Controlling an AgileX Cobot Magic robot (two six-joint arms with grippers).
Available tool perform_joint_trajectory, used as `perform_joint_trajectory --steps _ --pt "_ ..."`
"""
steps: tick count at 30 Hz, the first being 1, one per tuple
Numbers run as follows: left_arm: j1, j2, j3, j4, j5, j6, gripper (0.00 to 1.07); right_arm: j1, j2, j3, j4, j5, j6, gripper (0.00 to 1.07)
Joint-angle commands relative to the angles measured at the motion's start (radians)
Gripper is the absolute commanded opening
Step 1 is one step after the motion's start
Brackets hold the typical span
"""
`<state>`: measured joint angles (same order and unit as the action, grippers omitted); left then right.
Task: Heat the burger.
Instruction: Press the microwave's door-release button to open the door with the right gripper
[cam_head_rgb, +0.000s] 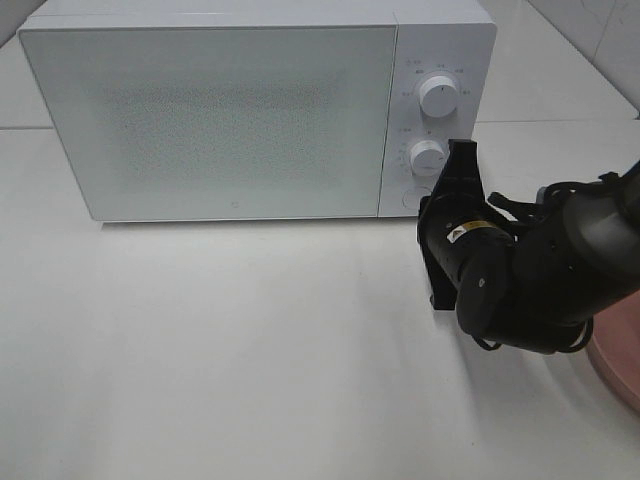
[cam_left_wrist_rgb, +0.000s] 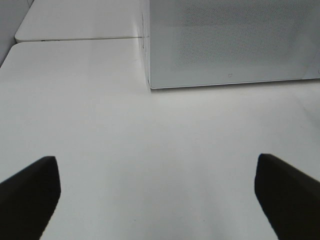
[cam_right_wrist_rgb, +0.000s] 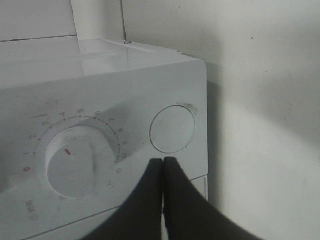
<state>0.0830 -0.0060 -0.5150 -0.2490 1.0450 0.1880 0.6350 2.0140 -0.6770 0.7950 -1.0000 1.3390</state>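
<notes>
The burger is out of view in every frame. The white microwave (cam_head_rgb: 210, 110) stands at the back of the table with its door closed. My right gripper (cam_head_rgb: 432, 205) is shut with nothing in it. In the right wrist view its tip (cam_right_wrist_rgb: 163, 161) sits just below the round door button (cam_right_wrist_rgb: 172, 129), beside the lower dial (cam_right_wrist_rgb: 77, 160); whether it touches the panel I cannot tell. My left gripper (cam_left_wrist_rgb: 157, 200) is open and empty, low over the bare table, facing the microwave's front left corner (cam_left_wrist_rgb: 150, 85). It does not show in the exterior high view.
Two dials (cam_head_rgb: 438, 95) (cam_head_rgb: 427, 157) and the round button (cam_head_rgb: 411, 198) sit on the microwave's right panel. A pink plate (cam_head_rgb: 622, 350) peeks in at the right edge, partly behind my right arm. White tabletop (cam_head_rgb: 250, 340) spreads in front of the microwave.
</notes>
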Motion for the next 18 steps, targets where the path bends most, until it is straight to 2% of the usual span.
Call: perform_joint_trajectory --steps 1,18 --pt "-0.005 -0.021 0.001 0.001 -0.006 -0.003 0.98 -0.008 0.015 -0.026 -0.012 0.005 -0.001 0.00" --pt "-0.005 -0.021 0.001 0.001 -0.006 -0.003 0.98 -0.043 0.072 -0.104 -0.028 0.026 -0.006 0.00"
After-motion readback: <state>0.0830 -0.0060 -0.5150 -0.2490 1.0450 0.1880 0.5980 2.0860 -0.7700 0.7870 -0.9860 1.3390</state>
